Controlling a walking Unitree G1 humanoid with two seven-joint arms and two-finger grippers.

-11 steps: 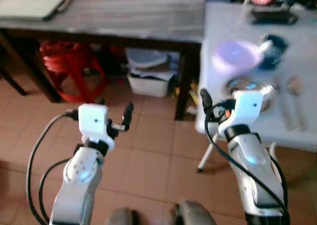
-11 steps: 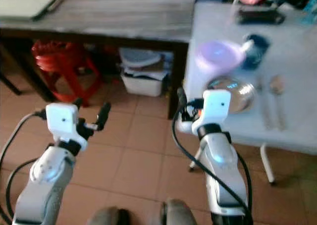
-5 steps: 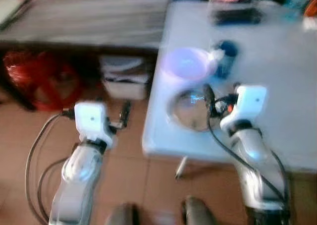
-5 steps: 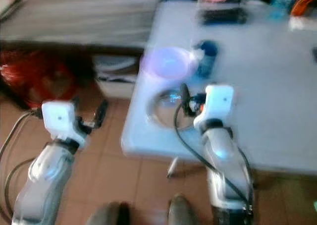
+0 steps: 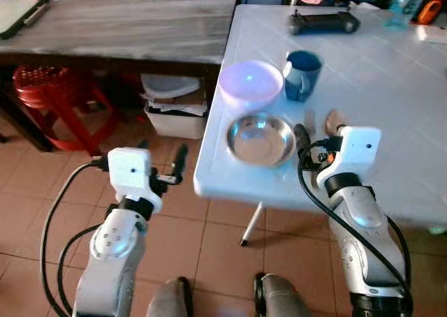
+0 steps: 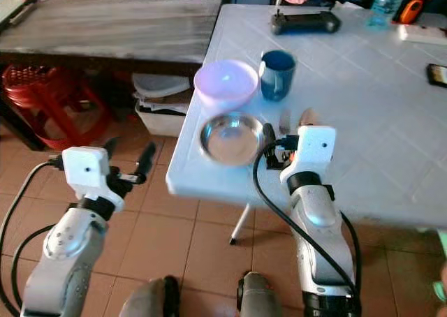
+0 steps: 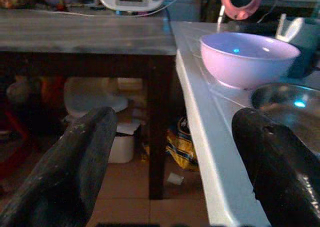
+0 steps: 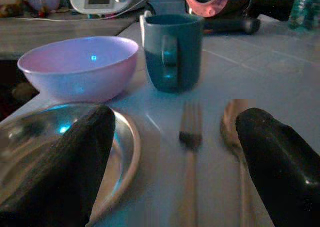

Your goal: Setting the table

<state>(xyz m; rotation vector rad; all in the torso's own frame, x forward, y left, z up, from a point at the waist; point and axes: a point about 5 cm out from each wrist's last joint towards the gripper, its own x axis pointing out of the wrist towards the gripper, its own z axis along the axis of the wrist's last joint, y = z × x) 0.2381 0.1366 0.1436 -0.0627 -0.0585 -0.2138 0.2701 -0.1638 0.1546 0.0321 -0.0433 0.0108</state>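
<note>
Entry: right claw [image 8: 170, 152] facing the cutlery, at this moment

- Table [image 5: 391, 72]: white, tiled top; you stood at its near left corner, with a darker wooden table [image 5: 119, 24] butting against it on the left
- Steel plate [image 5: 262, 139]: lay at the near left corner of the white table, close to the edge
- Pink bowl [image 5: 250, 83]: sat just beyond the plate, farther in
- Blue mug [image 5: 302, 72]: stood upright, just right of the bowl, handle turned toward you
- Fork [image 8: 189, 152] and spoon [image 8: 235, 132]: lay side by side on the table just right of the plate, long axes running near to far, heads at the far end toward the mug, fork the nearer of the two to the plate
- Right claw: released, its two fingers spread wide; it hovered low over the near table edge with the fork and spoon straight ahead between the finger lines, the left finger over the plate rim
- Left claw [image 5: 160, 170]: also spread and empty, held over the floor left of the table, well apart from every item
- Judgement: your right arm was plainly the nearer one; since the cutlery lay lengthwise along the claw's reach, a grasp would likely need the fingers closing across the handles
</note>
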